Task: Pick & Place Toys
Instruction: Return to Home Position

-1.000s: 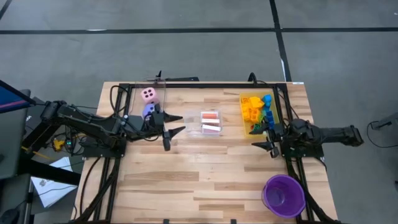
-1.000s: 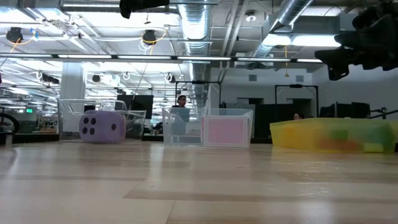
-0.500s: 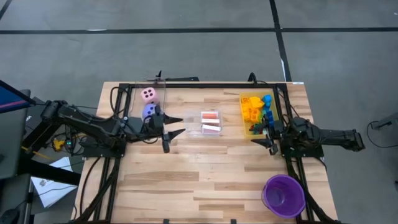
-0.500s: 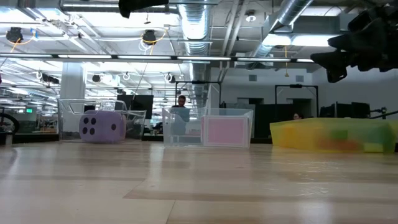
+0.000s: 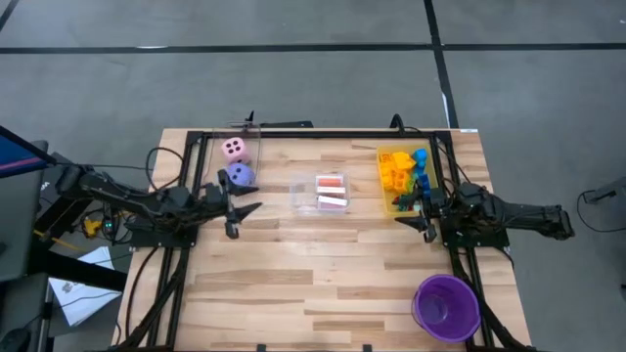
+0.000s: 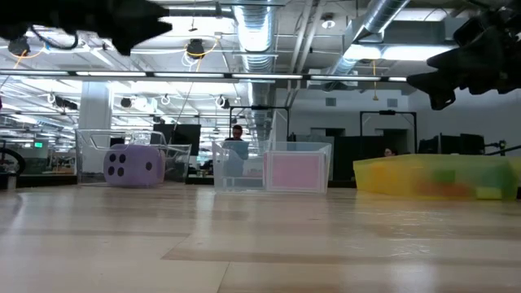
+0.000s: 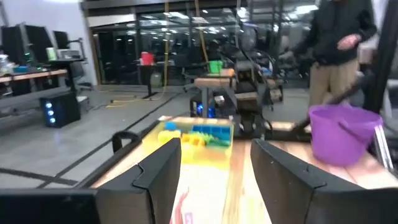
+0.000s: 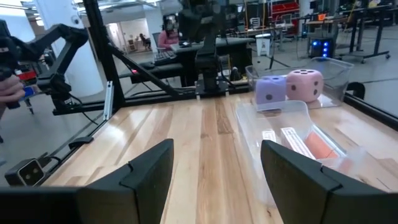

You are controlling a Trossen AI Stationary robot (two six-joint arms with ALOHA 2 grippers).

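Observation:
A pink die [image 5: 234, 149] and a purple die [image 5: 240, 176] sit in a clear bin at the far left of the table. Pink-backed cards [image 5: 332, 193] lie in a second clear bin [image 8: 292, 124] at the middle. Coloured bricks [image 5: 403, 176] fill a yellow see-through bin [image 6: 440, 179] at the far right. My left gripper [image 5: 243, 219] hangs open above the table, just nearer than the purple die. My right gripper [image 5: 413, 225] hangs open beside the yellow bin's near end. Both hold nothing, as the wrist views show [image 7: 217, 186] [image 8: 217, 186].
A round purple cup [image 5: 447, 305] stands at the near right corner. A dark frame [image 5: 323, 134] runs along the table's far edge and sides. Bare wood lies across the middle and near part. A person [image 7: 342, 37] stands beyond the table's right side.
My left gripper has drawn back toward the table's left edge and sunk a little, staying open and away from the card bin. The dice, cards and bricks have not moved.

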